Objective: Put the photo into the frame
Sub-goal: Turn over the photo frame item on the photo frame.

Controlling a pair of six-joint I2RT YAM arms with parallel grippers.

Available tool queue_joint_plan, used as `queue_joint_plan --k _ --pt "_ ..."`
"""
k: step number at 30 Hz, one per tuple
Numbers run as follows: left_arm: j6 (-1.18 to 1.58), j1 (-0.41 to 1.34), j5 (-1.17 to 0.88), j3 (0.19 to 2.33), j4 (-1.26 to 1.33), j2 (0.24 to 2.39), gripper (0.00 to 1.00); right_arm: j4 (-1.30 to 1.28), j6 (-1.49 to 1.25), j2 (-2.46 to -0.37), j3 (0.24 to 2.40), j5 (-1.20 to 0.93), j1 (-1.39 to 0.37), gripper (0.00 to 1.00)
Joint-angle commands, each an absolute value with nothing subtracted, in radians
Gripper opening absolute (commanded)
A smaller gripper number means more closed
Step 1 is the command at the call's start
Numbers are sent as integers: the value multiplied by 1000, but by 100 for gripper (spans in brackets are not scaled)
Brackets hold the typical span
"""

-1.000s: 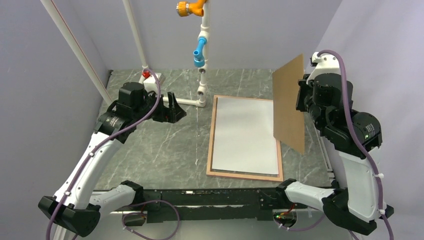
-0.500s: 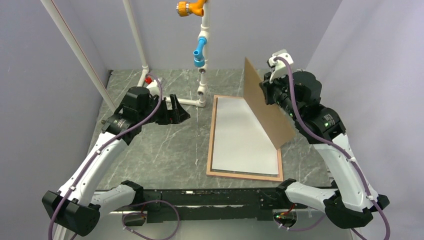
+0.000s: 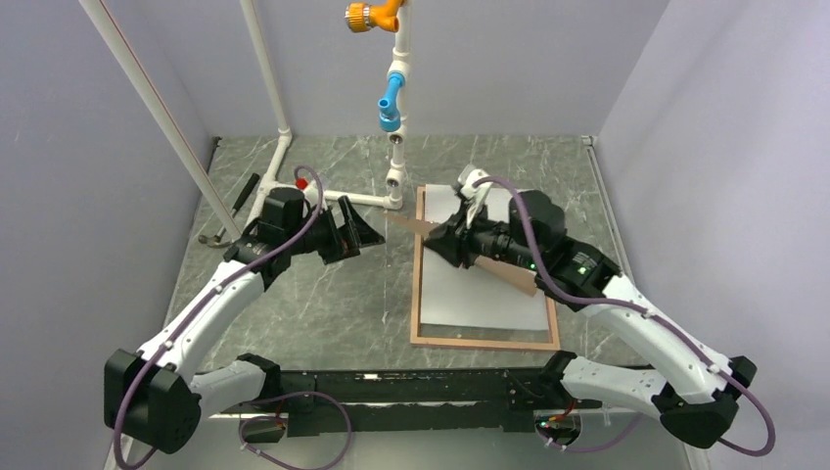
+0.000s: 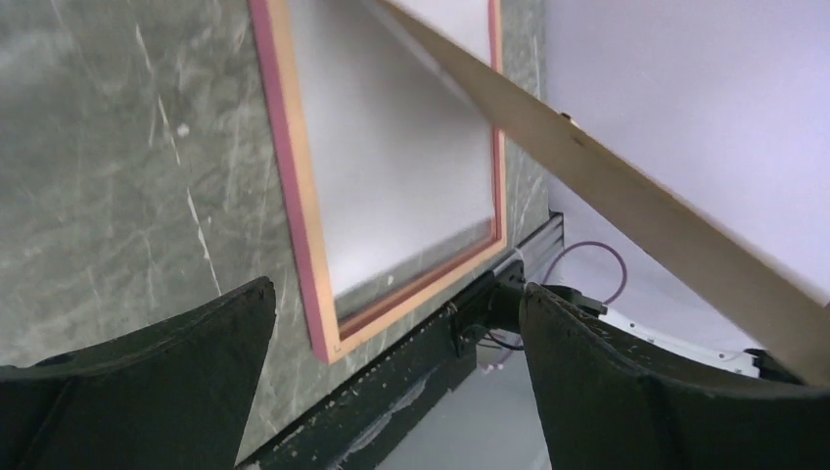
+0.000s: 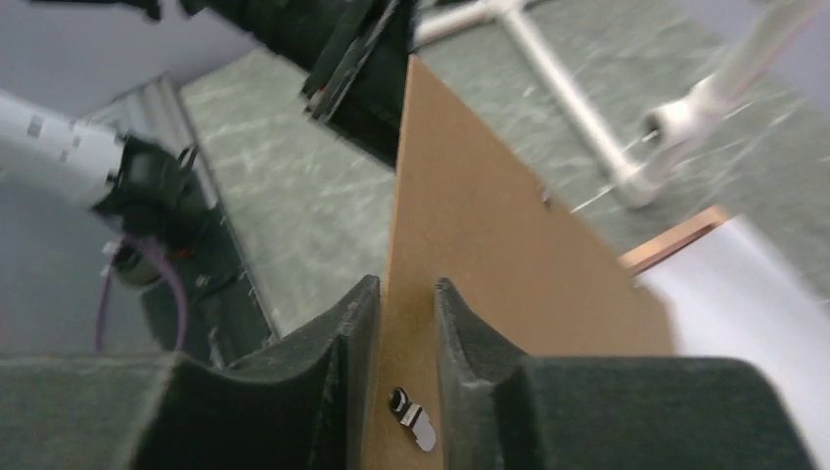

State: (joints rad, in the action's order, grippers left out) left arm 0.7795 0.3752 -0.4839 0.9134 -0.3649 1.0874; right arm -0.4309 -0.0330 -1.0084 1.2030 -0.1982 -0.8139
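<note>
The photo (image 3: pixel 475 304) lies in the frame (image 3: pixel 484 342) with its far edge over the back rail, plain white side up, so its printed face is presumably down against the pane. The frame sits flat on the table (image 3: pixel 323 294), right of centre, with its tan reverse upward and a pink edge showing in the left wrist view.

Over it hangs the brown backing board (image 5: pixel 489 245), steeply tilted, with one corner reaching past the frame's left rail. The right gripper (image 5: pixel 406 286) straddles the board's edge, a finger on either face, and carries it. That view is blurred, so how firmly the pads are pressing I cannot tell. The left gripper (image 3: pixel 357 227) is spread wide and empty, just beside the board's projecting corner.

The step in hand looks to be seating the board on top of the photo. To do it well:
- Level the board and square it to the rails before lowering
- Bring one long edge into the recess first, then lay the rest down, so the photo is not dragged or creased
- The waiting left fingers could steady the free corner and nudge it inward
- Release only once the board rests inside all four rails
</note>
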Motion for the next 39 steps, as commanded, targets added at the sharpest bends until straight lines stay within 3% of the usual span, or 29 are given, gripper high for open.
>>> queue_joint_plan --k 1,4,10,14,18,21,26,30,39 --pt "954 345 -662 790 -147 1122 98 -416 -158 -1030 1052 -344 -807 34" --pt "950 341 -728 755 -110 1157 98 -381 -219 -1017 986 -399 -811 44" --pt "993 342 -844 681 48 1213 95 -369 -248 -975 923 -436 -815 51" --pt "920 330 -793 694 -45 1216 92 -343 -257 -953 905 -492 -818 55" --pt "697 325 -518 788 -355 1163 92 -357 -260 -951 891 -510 -821 65" --pt "627 324 -432 817 -410 1146 94 -346 -272 -940 888 -478 -821 71" --pt "564 325 -549 802 -272 1224 94 -329 -346 -902 878 -289 -808 87" --pt "543 334 -656 841 -207 1363 92 -373 -419 -886 864 -249 -685 89" --pt "540 386 -762 919 -127 1636 89 -413 -510 -838 760 -439 -337 89"
